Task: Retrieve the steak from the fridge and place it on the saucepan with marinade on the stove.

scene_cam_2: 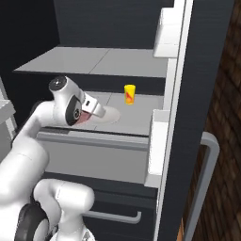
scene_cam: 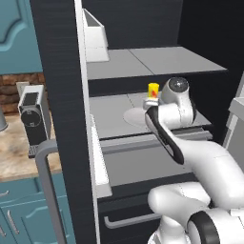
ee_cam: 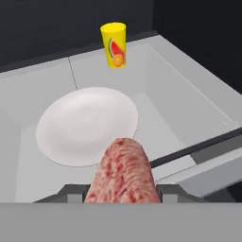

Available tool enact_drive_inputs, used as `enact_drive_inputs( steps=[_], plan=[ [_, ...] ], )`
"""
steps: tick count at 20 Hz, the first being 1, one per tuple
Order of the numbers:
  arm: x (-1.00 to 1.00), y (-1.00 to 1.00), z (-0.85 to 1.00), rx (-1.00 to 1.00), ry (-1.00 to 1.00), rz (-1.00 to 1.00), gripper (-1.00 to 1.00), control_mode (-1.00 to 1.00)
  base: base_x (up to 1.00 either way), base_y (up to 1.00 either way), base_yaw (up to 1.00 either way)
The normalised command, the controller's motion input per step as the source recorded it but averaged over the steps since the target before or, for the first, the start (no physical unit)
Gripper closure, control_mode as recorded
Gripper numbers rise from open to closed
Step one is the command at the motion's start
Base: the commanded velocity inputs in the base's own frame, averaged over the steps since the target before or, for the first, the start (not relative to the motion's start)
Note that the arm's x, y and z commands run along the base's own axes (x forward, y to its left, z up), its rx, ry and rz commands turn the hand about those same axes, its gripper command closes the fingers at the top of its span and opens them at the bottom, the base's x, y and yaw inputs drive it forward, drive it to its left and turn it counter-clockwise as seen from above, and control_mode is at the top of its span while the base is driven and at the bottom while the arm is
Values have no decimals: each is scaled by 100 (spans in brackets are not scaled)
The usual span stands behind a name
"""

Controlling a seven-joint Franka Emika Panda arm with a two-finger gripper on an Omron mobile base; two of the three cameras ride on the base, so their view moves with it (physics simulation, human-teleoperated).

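Grey shelves of the open fridge fill the frame; the gripper, low centre of the hand view, is nearly closed around the steak, lifted over a white plate. Carrying it to the saucepan remains.

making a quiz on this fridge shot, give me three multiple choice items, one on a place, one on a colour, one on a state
1. Where does the cup stand?
A. on the plate
B. on the shelf behind the plate
C. in a lower drawer

2. What colour is the plate?
A. white
B. black
C. copper

3. What is the gripper doing?
A. hanging open with nothing in it
B. shut on the cup
C. shut on the steak

Answers:
1. B: the cup stands on the grey fridge shelf beyond the plate's far rim, apart from it.
2. A: the round plate is plain white against the grey shelf.
3. C: the steak sits between the fingertips in the hand view, off the bare plate.
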Motion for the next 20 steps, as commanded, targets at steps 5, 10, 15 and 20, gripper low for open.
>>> enact_drive_inputs(
  steps=[5, 10, 15, 20],
  plan=[
    [-100, 0, 49, 0, -1, 11, 100, -100, 0, 0, 0],
    [-100, 0, 30, 0, -1, 12, 100, -100, 0, 0, 0],
    [-100, 0, 43, 0, -2, 12, 100, -100, 0, 0, 0],
    [-100, 7, 39, 0, -9, 14, 100, -100, 0, 0, 0]
  ],
)
